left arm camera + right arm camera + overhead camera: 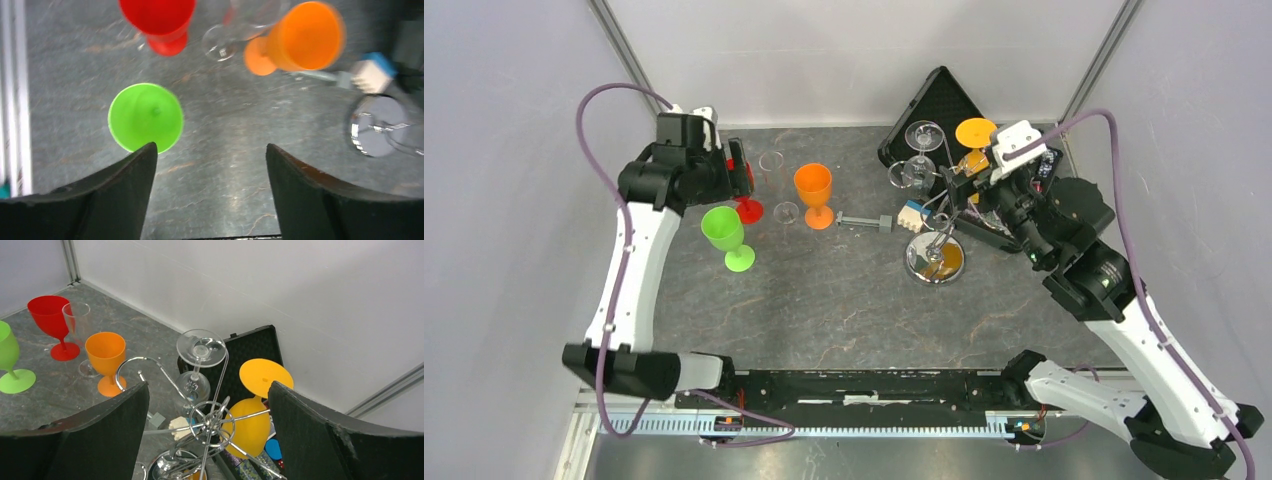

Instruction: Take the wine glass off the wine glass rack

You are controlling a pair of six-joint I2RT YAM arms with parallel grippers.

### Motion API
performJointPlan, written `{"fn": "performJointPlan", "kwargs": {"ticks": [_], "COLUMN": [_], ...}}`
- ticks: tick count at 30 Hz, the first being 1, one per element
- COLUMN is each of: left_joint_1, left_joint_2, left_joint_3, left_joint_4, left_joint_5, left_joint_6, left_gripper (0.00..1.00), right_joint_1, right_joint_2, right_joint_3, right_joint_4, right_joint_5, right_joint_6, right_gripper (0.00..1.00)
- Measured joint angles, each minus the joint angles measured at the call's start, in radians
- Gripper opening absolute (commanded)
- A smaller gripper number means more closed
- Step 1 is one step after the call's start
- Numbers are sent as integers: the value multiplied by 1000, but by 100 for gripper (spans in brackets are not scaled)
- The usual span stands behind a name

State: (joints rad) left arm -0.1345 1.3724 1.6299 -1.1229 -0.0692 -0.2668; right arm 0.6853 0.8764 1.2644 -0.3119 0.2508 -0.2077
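Grey, stone-patterned bench (844, 300), boxed in by pale walls. Contents as follows.

Wine glass rack (935, 260): silver wire stand with a round mirrored base, a thin stem and curled arms on top. It stands on the bench right of centre, just in front of a black case (944, 105) in the far right corner.

Clear wine glass (921, 150): hangs upside down from a rack arm, foot uppermost and bowl below, on the far-left side of the rack. Not yet taken off.

Yellow wine glass (975, 133): also hangs upside down from the rack, just right of the clear one.

Right hand (208, 385): fingers apart, gripping nothing, held close to the rack top from its right side. In the wrist view, the rack's central ring and the clear glass's bowl show between the two fingers. Whether either finger touches wire or glass cannot be told.

Left hand (211, 150): fingers apart and empty, raised over the left part of the bench, well apart from the rack.

Green goblet (727, 233): upright, left of centre.

Red goblet (749, 208): upright, just behind the green one, partly hidden by the left hand in the top view.

Orange goblet (814, 193): upright, right of the red one.

Second clear glass (76, 320): upright, between the red and orange goblets.

Blue-and-white block (911, 213): on the bench near the rack, to its left.
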Motion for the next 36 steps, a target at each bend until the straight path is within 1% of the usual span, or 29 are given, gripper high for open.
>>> {"fn": "performJointPlan", "kwargs": {"ticks": [1, 2, 5, 8, 11, 14, 18, 22, 25, 28, 32, 36], "left_joint_1": [0, 0, 1, 0, 0, 0, 0, 0, 0, 0, 0, 0], "left_joint_2": [-25, -62, -173, -249, -266, -252, -242, -242, -242, -242, -242, -241], "left_joint_3": [-3, -16, -80, -142, -183, -230, -299, -327, -328, -328, -328, -328], "left_joint_4": [16, 51, 151, 253, 371, 500, 636, 687, 682, 649, 595, 541], "left_joint_5": [26, 61, 168, 288, 420, 541, 650, 688, 692, 678, 642, 572], "left_joint_6": [4, 6, 12, 4, -43, -126, -228, -264, -263, -241, -204, -167], "left_gripper": [96, 100, 100, 100, 100, 100, 100, 100, 100, 100, 100, 100], "right_joint_1": [0, 0, 0, 0, 0, 0, 16, 89, 140, 167, 193, 212], "right_joint_2": [17, 42, 105, 164, 217, 286, 401, 530, 647, 746, 825, 887], "right_joint_3": [21, 51, 128, 186, 222, 270, 366, 481, 608, 708, 764, 791], "right_joint_4": [-16, -36, -80, -110, -139, -168, -217, -277, -343, -386, -432, -454], "right_joint_5": [7, 21, 54, 85, 104, 117, 153, 258, 347, 441, 570, 686], "right_joint_6": [1, 1, 1, 0, -9, -35, -76, -133, -167, -191, -207, -214], "right_gripper": [93, 93, 93, 93, 92, 89, 88, 90, 91, 92, 93, 91]}}
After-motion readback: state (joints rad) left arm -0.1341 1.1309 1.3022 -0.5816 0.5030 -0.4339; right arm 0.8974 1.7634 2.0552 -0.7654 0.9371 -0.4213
